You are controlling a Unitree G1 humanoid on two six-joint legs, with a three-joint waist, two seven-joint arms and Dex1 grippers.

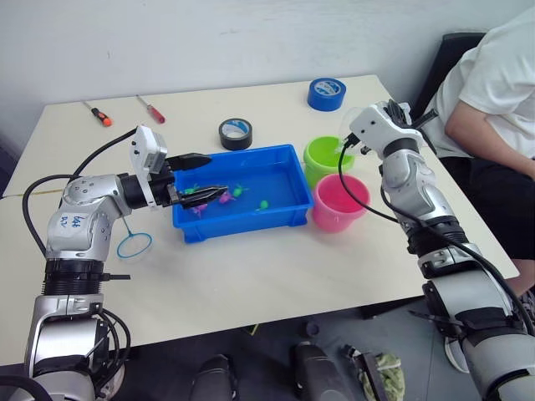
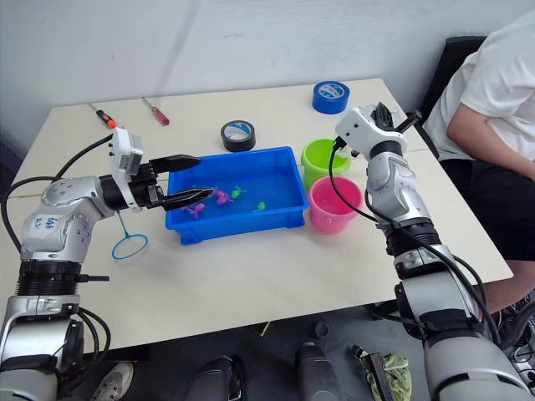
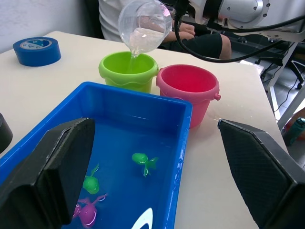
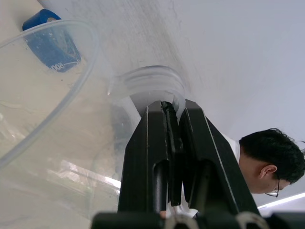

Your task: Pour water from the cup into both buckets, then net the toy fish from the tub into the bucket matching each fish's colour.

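Cup (image 3: 144, 26) tipping over green bucket (image 3: 128, 71), water streaming in; R gripper (image 4: 172, 112) pinching its handle. L gripper (image 2: 189, 179) waiting wide open, empty (over tub (image 2: 288, 219)).

**Pale desk against a plain wall**

A cream-topped desk (image 1: 251, 276) is standing against a bare, off-white wall (image 1: 209, 38), with even light falling across both. A person in a white shirt (image 1: 493, 92) is sitting at the robot's right, backed by a dark chair (image 1: 447, 58). Beneath the desk's near edge, a grey floor (image 1: 276, 351) is showing.
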